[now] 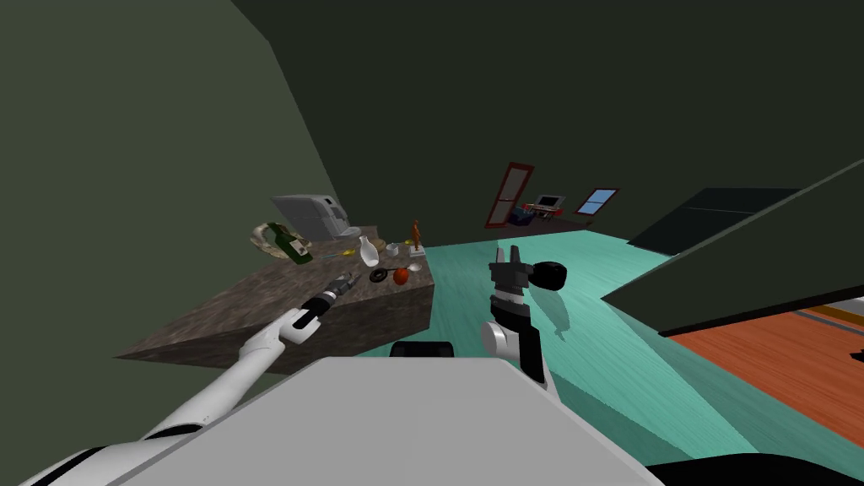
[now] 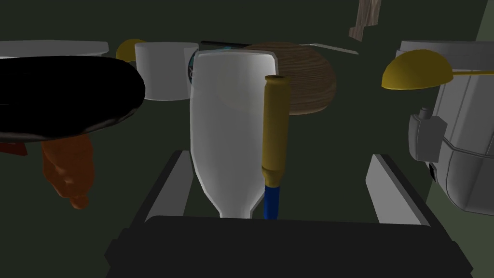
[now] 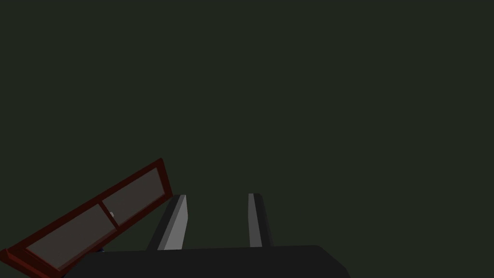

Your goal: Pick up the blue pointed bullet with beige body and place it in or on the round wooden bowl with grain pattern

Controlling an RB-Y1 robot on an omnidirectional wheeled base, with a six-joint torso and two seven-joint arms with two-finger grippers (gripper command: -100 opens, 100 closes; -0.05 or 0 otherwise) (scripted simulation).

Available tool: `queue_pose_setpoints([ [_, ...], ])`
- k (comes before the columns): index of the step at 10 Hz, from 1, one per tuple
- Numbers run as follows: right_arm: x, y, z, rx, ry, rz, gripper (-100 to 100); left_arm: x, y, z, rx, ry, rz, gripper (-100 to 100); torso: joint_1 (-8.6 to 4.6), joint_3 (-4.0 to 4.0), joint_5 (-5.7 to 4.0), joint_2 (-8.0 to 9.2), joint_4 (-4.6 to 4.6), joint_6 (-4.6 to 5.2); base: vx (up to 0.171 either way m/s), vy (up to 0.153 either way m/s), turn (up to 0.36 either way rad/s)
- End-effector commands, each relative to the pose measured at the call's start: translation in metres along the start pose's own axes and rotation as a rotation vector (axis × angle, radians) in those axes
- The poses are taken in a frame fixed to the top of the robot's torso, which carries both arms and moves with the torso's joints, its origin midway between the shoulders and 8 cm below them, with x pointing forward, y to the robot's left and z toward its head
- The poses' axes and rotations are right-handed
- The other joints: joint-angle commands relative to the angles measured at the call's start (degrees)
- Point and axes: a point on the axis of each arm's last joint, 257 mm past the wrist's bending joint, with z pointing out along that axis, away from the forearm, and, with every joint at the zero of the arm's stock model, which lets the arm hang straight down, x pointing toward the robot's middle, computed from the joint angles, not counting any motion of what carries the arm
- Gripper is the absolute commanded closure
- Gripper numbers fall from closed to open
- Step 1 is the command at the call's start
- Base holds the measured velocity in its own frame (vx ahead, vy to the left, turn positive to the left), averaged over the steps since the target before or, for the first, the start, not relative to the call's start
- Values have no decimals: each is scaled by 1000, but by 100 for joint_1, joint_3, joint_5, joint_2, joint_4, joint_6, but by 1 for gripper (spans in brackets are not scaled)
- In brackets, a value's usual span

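While stretched over counter [image 1: 253,316], left gripper [image 2: 280,154] wide around bullet [image 2: 275,125], right gripper [image 3: 217,195] raised, narrowly parted

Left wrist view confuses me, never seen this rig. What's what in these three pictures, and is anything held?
It is a two-armed robot in a simulated house. The head view looks down from its head: the left gripper reaches over a stone-patterned table, and the right gripper hangs above the teal floor. Each wrist view looks along that hand's two fingers. In the left one, the open fingers flank a white vase and the bullet, tan with a blue tip nearest the gripper; neither is gripped. The wooden bowl sits behind them. The right fingers stand apart on nothing.
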Motion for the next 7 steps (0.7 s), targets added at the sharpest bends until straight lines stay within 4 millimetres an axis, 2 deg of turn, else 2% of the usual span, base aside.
queue_pose_setpoints([
  [1,0,0,0,0,0,0,0,-14,4,12,3,-24,2,-100,0,0,0,0,0,0,-51,-15,-100],
  [2,0,0,0,0,0,0,0,-1,14,8,-18,3,-3,-100,-5,4,-1,8,2,5,-57,-20,-90],
  [3,0,0,0,0,0,0,0,-21,13,20,-5,-34,2,-100,-6,7,-1,12,3,1,-75,-30,-128],
  [4,0,0,0,0,0,0,0,-2,28,16,-38,4,-8,-100,-10,10,-3,17,4,5,-64,-26,-60],
  [5,0,0,0,0,0,0,0,-24,29,28,-27,-34,-4,-100,-9,10,-2,18,4,-1,-75,-32,-101],
  [7,0,0,0,0,0,0,0,-3,44,22,-62,8,-14,-100,-9,10,-2,16,4,-1,-41,-19,-23],
])
